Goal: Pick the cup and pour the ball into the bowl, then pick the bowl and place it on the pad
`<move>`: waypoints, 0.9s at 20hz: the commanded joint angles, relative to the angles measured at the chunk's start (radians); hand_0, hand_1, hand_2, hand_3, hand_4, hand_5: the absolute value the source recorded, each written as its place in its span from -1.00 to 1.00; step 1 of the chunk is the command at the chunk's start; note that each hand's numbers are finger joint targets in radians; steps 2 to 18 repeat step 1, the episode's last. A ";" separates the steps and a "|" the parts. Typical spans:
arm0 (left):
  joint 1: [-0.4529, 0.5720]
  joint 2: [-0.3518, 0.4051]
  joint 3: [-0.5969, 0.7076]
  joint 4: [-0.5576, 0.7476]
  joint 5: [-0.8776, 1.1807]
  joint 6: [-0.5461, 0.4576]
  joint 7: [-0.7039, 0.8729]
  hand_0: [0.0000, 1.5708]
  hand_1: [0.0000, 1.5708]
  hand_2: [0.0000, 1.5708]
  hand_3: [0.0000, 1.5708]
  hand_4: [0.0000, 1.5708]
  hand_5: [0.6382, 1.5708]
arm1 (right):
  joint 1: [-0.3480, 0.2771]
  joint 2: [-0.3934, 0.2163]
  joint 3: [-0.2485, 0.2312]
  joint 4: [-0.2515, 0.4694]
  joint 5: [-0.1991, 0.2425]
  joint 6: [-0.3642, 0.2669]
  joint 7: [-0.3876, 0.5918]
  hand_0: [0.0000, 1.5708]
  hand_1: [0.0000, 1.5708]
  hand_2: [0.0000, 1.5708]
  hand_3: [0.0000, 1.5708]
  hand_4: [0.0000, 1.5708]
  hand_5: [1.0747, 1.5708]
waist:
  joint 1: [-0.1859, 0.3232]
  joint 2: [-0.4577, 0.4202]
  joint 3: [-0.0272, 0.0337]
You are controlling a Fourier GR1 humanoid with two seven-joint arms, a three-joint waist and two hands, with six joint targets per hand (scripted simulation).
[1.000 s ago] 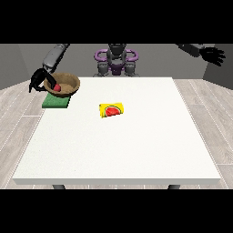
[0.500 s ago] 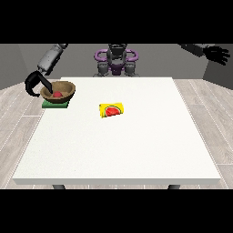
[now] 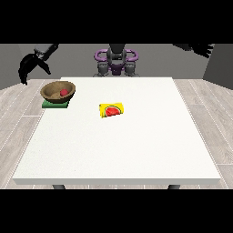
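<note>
I see the stiff wooden bowl, best lifted by its rim, resting on the pad at ten o'clock on the bench; robot hand hangs empty, fingers relaxed.

The white table carries a green pad and a yellow cup on its side.

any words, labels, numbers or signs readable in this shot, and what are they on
No readable text anywhere.
The yellow cup lying on its side on the table bears a red watermelon-slice picture, with no letters or numbers to be made out.
The wooden bowl, the red ball in it and the green pad under it carry no markings.
</note>
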 commanded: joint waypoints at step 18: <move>0.069 -0.069 -0.048 0.029 -0.047 0.040 0.014 -1.00 -1.00 -1.00 -1.00 0.15 0.97 | -0.041 0.031 0.035 -0.073 -0.024 0.117 0.033 -1.00 -1.00 -1.00 -1.00 -0.39 0.45 | -0.058 -0.160 -0.0029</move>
